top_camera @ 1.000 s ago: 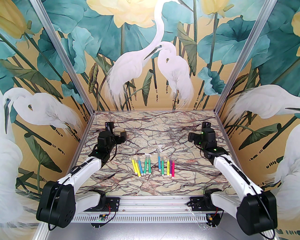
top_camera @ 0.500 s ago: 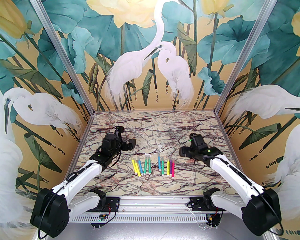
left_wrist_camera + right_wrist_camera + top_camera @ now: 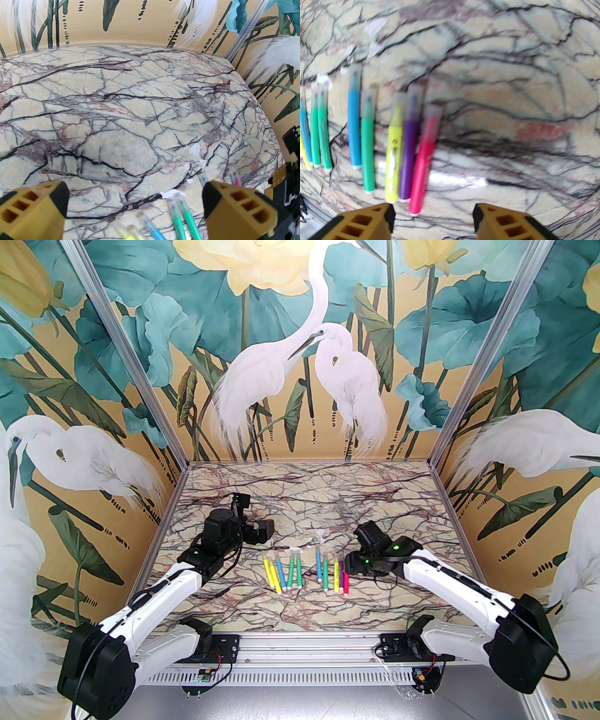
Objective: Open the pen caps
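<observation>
Ten pens [image 3: 325,575] lie side by side on the marbled surface [image 3: 300,502] in two groups of five, with a small gap between the groups, about midway across and nearer the arms than the back wall. Their white butt ends point toward the arms, and the clear pen caps [image 3: 355,75] sit on the far tips. Every cap that can be made out is on its pen. The right fingers [image 3: 370,220] stand apart with nothing between them, over the near end of the right-hand group. The butt of the pink pen [image 3: 423,164] lies just beyond their gap, though that wrist view is blurred. The left fingers [image 3: 35,211] are spread wide and empty, beyond and to the left of the left-hand group, whose capped tips show between them. Small white flecks [image 3: 194,148] lie on the surface just past the caps.
</observation>
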